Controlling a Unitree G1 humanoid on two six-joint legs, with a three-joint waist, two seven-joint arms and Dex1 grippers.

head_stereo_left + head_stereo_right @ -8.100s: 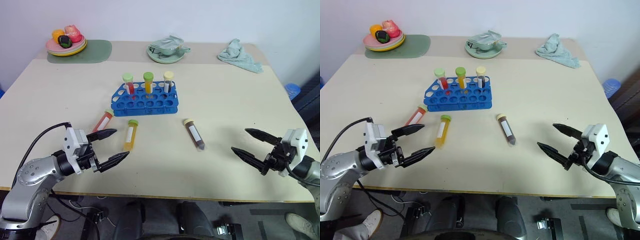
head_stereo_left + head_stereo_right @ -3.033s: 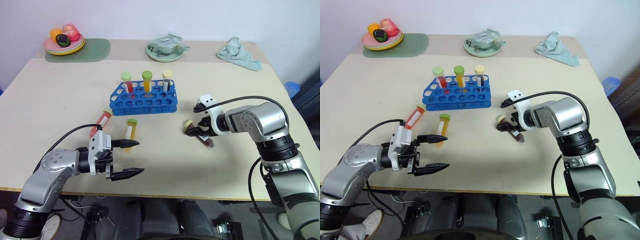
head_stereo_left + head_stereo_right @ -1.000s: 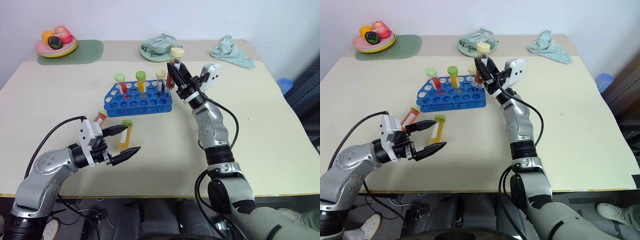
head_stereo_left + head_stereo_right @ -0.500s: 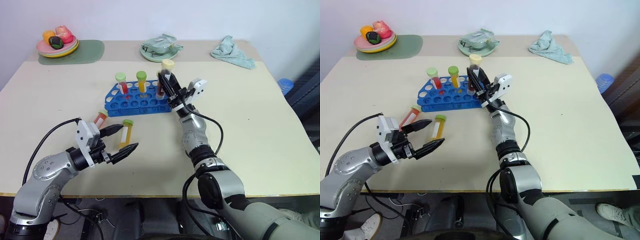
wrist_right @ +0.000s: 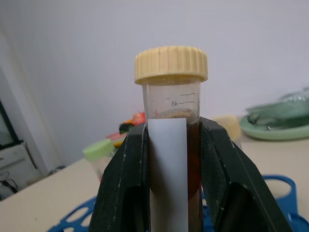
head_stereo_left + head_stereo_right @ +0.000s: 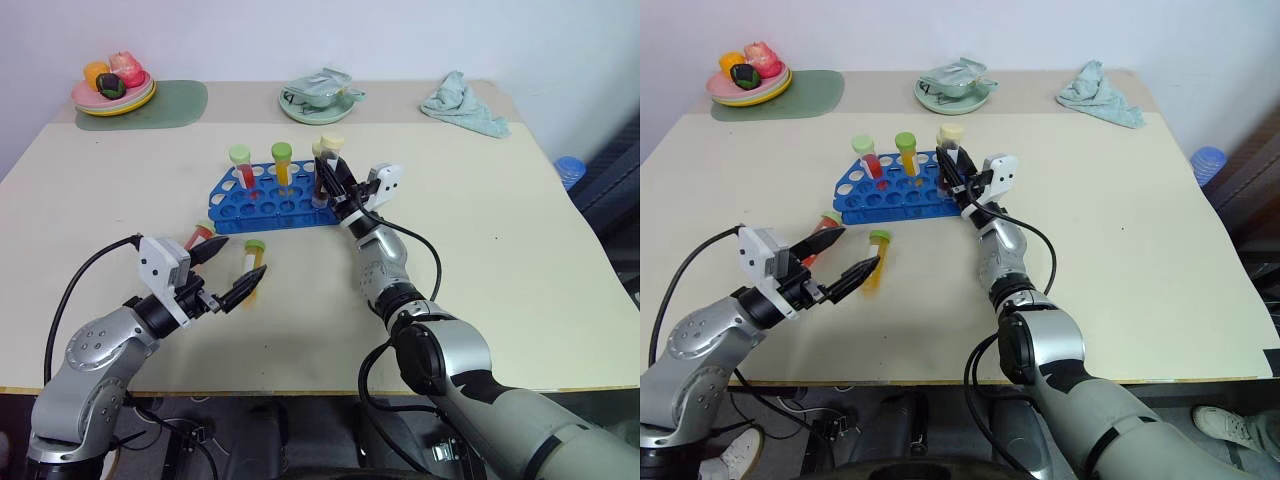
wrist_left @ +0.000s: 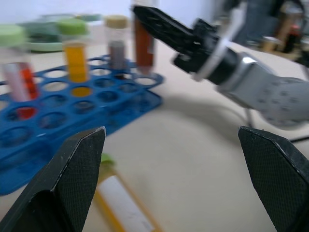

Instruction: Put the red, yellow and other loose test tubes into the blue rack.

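Brown liquid filled the tube (image 5: 170,159) that the right gripper (image 6: 330,180) held upright, its jaws clamped on the labelled body just under the cream cap. The tube stood over the right end of the blue rack (image 6: 270,198), with its lower end at or in a hole there; whether it was already seated I could not tell. Three tubes stood in the far row of the rack. The red tube (image 6: 203,237) and the yellow tube (image 6: 253,268) lay on the bench (image 6: 520,250), near the rack on its near left side. The left gripper (image 6: 225,275) hovered just beside them, jaws wide apart and holding nothing.

These tubes looked light and stiff, of smooth plastic, so they probably slip and roll easily. A hold across the body near the cap seemed best, since it leaves the bottom free for the hole. The lying tubes would need to be turned upright before going in.
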